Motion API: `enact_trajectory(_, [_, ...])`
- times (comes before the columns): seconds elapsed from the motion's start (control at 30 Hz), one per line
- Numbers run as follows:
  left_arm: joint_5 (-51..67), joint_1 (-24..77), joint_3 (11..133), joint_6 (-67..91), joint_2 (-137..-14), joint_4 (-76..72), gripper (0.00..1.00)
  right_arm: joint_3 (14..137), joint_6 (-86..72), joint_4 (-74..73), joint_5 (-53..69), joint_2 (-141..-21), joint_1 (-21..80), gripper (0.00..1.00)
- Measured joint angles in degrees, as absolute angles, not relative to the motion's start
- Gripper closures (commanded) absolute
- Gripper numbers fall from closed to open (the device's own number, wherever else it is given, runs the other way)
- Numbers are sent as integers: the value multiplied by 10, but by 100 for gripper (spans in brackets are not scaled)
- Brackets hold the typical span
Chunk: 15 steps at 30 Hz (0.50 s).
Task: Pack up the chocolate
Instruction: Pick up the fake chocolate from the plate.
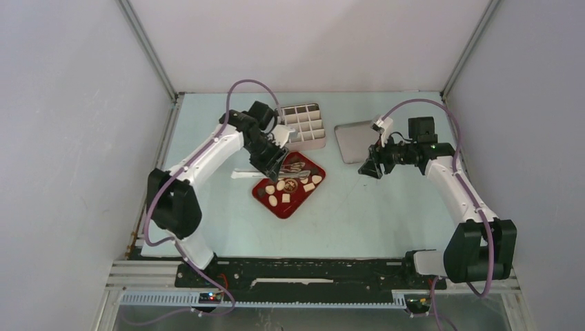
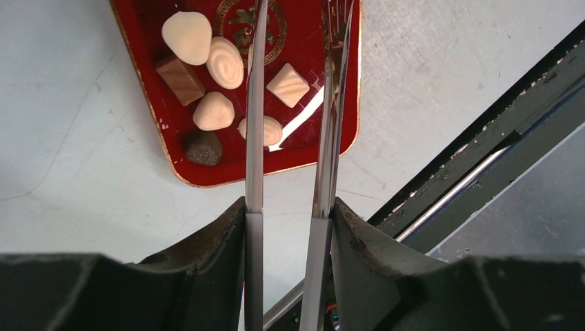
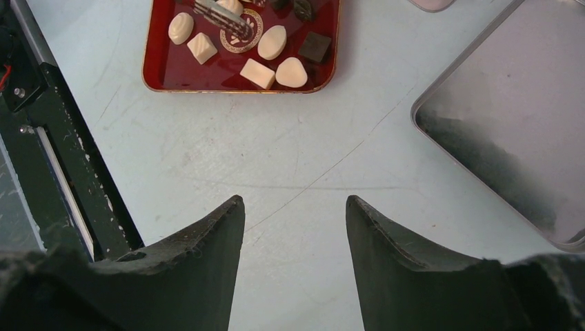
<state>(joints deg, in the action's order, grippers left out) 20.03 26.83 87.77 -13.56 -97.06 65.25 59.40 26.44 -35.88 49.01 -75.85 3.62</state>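
Note:
Several chocolate pieces point(image 2: 226, 62), cream-white and brown, lie on a red tray point(image 2: 227, 164) with a gold emblem. They also show in the top view as chocolate point(image 1: 286, 187) on the tray point(image 1: 283, 208) and in the right wrist view as chocolate point(image 3: 272, 43). My left gripper point(image 2: 290, 203) holds a pair of metal tongs point(image 2: 254, 124), whose arms stand apart over the tray. A white square piece point(image 2: 288, 85) shows between the arms; the tips run off the top edge. My right gripper point(image 3: 295, 201) hangs open over bare table to the right of the tray, holding nothing.
A beige box with a grid of compartments point(image 1: 303, 126) stands behind the tray. A flat grey metal lid point(image 1: 355, 141) lies to its right, close to the right gripper point(image 1: 369, 169). The tongs' handle end sticks out left of the tray. The black base rail point(image 3: 62, 172) borders the near edge.

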Motion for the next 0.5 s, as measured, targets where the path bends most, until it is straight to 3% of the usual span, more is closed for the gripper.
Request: enact_trajectory(0.5, [177,288,882,-103,-1035,648,53,594,274,-360,490,-762,36,42])
